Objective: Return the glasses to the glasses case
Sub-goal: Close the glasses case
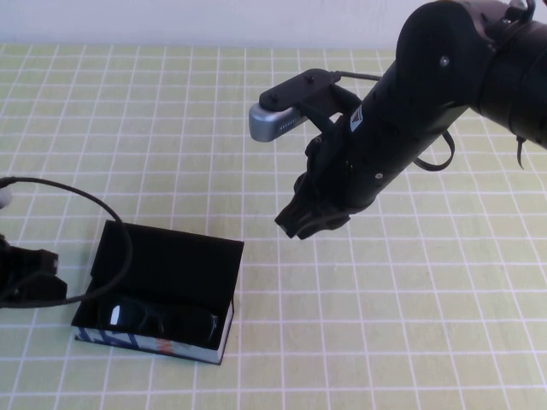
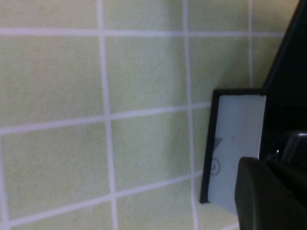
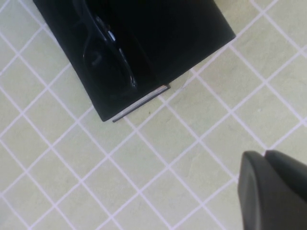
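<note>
The glasses (image 1: 159, 319), light, rigid and scratch-prone, lie inside the open glasses case (image 1: 162, 256) and are best gripped at the bridge; the right gripper (image 1: 309, 220) hovers empty, closed, the left gripper (image 1: 30, 275) beside the case, also empty and closed.

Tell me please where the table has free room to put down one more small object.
Free: the checked cloth right of the glasses case, under the raised, shut right gripper, and the far strip behind the case. Crowded: the near-left corner, where the case holding the glasses sits beside the left gripper.
</note>
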Available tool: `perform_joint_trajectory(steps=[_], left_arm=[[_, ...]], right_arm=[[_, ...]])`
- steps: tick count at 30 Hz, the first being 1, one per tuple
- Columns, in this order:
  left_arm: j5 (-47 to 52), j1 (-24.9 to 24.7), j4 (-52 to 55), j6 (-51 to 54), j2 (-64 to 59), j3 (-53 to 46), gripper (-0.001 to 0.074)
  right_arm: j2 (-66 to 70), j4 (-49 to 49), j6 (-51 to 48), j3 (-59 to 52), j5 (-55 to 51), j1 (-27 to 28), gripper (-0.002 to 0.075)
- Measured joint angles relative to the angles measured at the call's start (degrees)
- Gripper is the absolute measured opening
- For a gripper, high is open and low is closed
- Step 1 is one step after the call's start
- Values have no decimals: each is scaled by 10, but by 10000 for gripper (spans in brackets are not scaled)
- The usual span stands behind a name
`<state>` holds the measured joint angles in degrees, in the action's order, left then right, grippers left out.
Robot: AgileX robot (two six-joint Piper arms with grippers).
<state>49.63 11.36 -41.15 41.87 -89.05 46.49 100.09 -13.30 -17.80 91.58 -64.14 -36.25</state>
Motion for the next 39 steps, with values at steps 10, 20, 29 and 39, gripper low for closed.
perform_joint_trajectory(steps=[10, 20, 29, 39], left_arm=[[-30, -20, 29, -23, -23, 0, -4], [-35, -28, 28, -23, -49, 0, -4], [-36, -78, 28, -32, -66, 0, -4], [-37, -91, 47, -61, -60, 5, -4]], right_arm=[[0, -3, -9, 0, 1, 0, -11], [0, -9, -11, 0, 2, 0, -11], [0, -17, -16, 0, 9, 0, -11], [0, -23, -16, 0, 9, 0, -11]])
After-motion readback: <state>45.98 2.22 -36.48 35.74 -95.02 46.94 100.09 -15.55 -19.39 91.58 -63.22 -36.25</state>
